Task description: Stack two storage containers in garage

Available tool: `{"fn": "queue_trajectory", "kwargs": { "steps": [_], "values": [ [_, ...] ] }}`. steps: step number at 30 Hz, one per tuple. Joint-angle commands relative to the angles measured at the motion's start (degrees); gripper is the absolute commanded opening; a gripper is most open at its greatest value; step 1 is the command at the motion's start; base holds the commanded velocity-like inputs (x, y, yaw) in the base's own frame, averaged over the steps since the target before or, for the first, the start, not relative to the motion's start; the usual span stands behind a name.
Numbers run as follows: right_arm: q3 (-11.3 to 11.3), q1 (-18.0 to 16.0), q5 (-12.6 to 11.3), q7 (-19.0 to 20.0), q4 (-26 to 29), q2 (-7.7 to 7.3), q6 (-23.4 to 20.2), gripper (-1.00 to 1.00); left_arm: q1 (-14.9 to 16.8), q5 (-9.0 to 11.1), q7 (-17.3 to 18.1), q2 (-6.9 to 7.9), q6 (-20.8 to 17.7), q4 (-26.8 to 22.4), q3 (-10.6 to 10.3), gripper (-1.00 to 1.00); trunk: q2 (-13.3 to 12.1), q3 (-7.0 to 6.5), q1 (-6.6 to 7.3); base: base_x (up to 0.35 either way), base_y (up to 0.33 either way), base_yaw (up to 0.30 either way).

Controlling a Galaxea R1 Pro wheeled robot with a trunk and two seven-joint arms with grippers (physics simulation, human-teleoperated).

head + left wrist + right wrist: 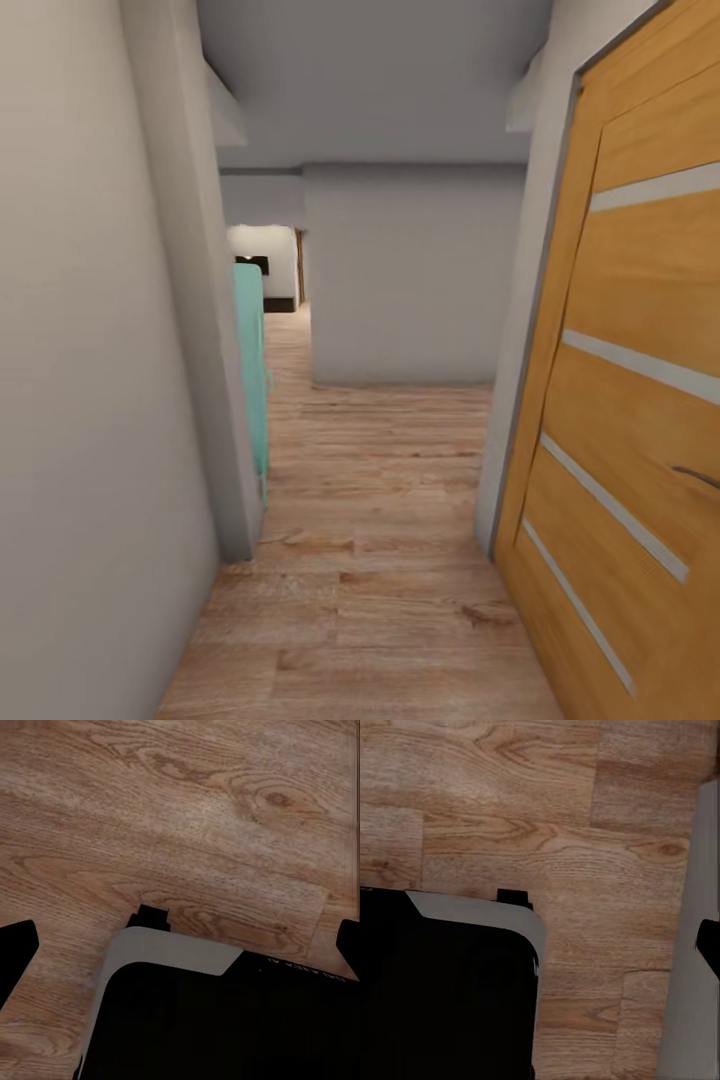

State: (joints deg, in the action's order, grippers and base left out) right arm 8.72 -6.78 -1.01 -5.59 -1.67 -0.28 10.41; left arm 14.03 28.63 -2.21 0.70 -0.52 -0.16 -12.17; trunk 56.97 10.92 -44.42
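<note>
A narrow hallway: wood plank floor [370,560] centre, wooden door [640,400] at right. Robot seems in transit, no containers carried; left gripper open, right gripper's spread unclear. Next: keep driving.

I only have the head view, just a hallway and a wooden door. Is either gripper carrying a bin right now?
Observer: The left gripper is open and holds nothing; plank floor lies beyond it.
Operator: And the right side?
Observer: No bin there. One fingertip shows; the other is lost against the robot's dark base.
Operator: Anything near it?
Observer: A pale wall shows just behind that fingertip.
</note>
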Motion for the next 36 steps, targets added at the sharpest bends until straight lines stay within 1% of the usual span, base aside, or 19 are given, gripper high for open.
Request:
{"fn": "queue_trajectory", "kwargs": {
  "steps": [1,36],
  "values": [
    [0.42,-0.08,-0.13,-0.15,-0.18,0.01,0.30,1.00,0.04,0.49,-0.16,0.00,-0.07,-0.02,-0.49,1.00,0.05,0.08,-0.04,0.322,-0.076,0.001],
    [0.51,-0.08,0.07,-0.20,-0.18,0.04,0.20,1.00,0.04,0.57,-0.17,0.17,-0.58,-0.02,-0.57,1.00,0.05,0.08,-0.04,0.322,-0.004,0.000]
  ]
}}
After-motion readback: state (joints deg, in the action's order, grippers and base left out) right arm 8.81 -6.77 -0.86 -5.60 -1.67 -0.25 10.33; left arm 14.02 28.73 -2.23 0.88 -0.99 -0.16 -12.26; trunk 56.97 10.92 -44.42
